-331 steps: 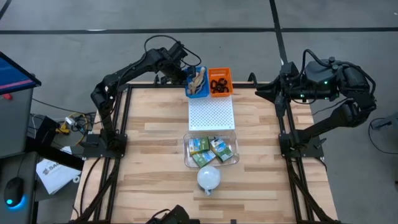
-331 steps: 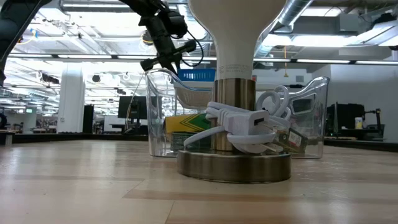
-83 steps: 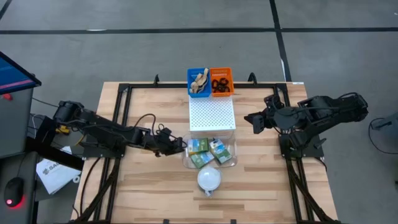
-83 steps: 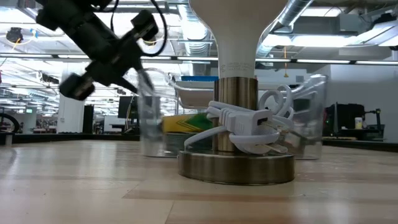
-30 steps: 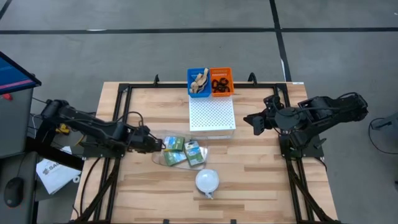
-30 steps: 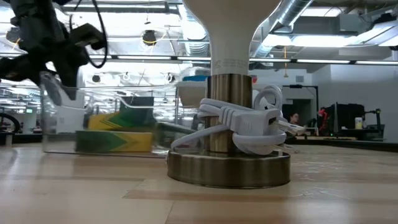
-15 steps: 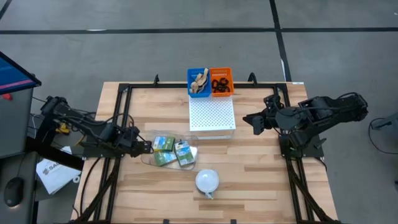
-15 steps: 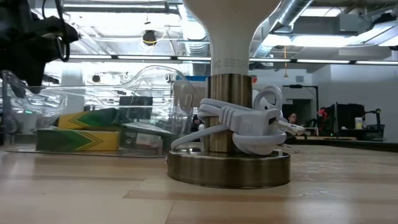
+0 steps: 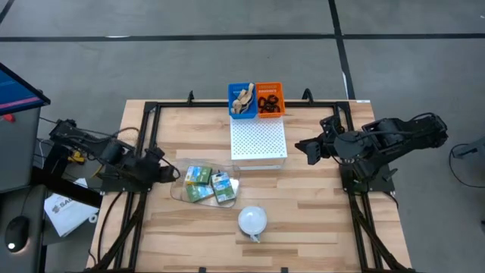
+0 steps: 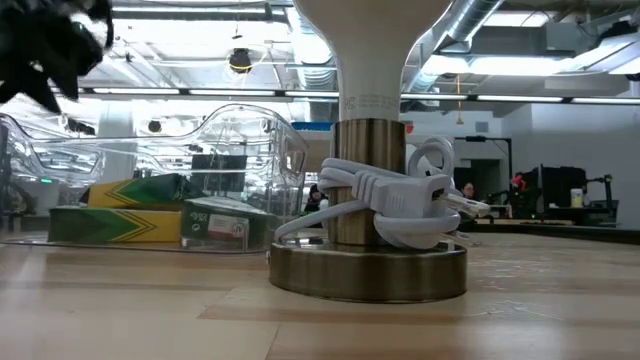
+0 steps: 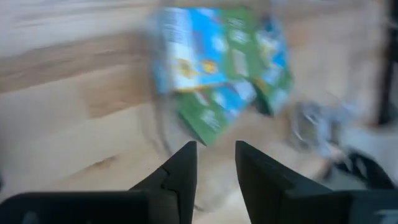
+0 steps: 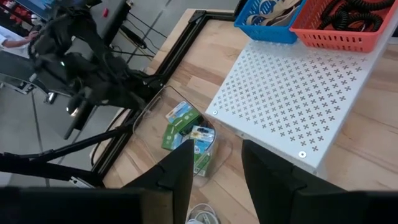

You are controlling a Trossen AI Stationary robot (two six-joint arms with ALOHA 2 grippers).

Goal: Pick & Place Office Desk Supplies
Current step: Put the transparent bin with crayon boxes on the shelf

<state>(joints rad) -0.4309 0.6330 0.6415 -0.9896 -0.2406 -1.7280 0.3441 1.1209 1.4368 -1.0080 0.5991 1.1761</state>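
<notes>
A clear plastic container [image 9: 179, 192] rests on its base left of the table's middle and holds yellow-and-green crayon boxes [image 9: 200, 177], also seen ahead of my left wrist camera as crayon boxes [image 11: 211, 68]. My left gripper [image 9: 168, 174] hovers just off the container's left side, above its rim, as the low view shows the left gripper [image 10: 45, 45]; its fingers stand slightly open with nothing between them. My right gripper [image 9: 303, 148] hangs open over the table's right part. A blue bin [image 9: 242, 101] holds tan chunky pieces; an orange bin [image 9: 268, 99] holds black loops.
A white perforated board [image 9: 258, 140] lies in front of the two bins at the far middle. A lamp with a round white shade [image 9: 252, 221] and a brass base wound with a white cord [image 10: 365, 270] stands near the front edge, right of the container.
My left gripper dragged the clear container with its crayon boxes toward the table's left edge, one side tipped up as it slid. The container now sits flat and still. The gripper has since risen and drawn back toward the left edge, away from the container.
</notes>
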